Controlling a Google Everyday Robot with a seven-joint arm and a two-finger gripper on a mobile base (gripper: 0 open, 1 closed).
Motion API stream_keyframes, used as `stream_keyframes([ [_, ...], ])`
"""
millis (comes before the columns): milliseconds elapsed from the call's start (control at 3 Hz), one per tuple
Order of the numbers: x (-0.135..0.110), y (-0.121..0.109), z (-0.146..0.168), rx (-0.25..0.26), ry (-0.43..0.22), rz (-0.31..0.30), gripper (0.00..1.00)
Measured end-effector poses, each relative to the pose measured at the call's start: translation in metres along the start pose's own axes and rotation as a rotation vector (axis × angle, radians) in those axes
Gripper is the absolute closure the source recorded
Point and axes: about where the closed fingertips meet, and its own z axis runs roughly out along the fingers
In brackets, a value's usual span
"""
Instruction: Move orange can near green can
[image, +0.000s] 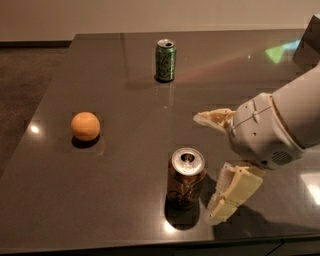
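The orange can (186, 177) is seen upright near the front edge of the bench (125, 155), well apart from the green can (165, 60) at the far side. The gripper (207, 167) is positioned just right of the orange can, its fingers (235, 192) spread wide and seemingly not touching it.

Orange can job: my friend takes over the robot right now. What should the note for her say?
Gripper: open, holding nothing, just right of the orange can near the table's front edge.
Green can: upright at the far side, well apart from it.
Done: gripper is beside the orange can; no grasp yet.
Left: close on the orange can, carry it across, set it beside the green can.
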Motion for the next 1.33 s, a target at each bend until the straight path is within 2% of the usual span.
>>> stream_keyframes([
  [333,-0.001,0.004,0.014,-0.005,-0.025,-0.010,0.00],
  [667,-0.004,0.005,0.024,-0.010,-0.054,-0.024,0.10],
  [1333,-0.009,0.002,0.028,-0.021,-0.080,-0.027,0.55],
])
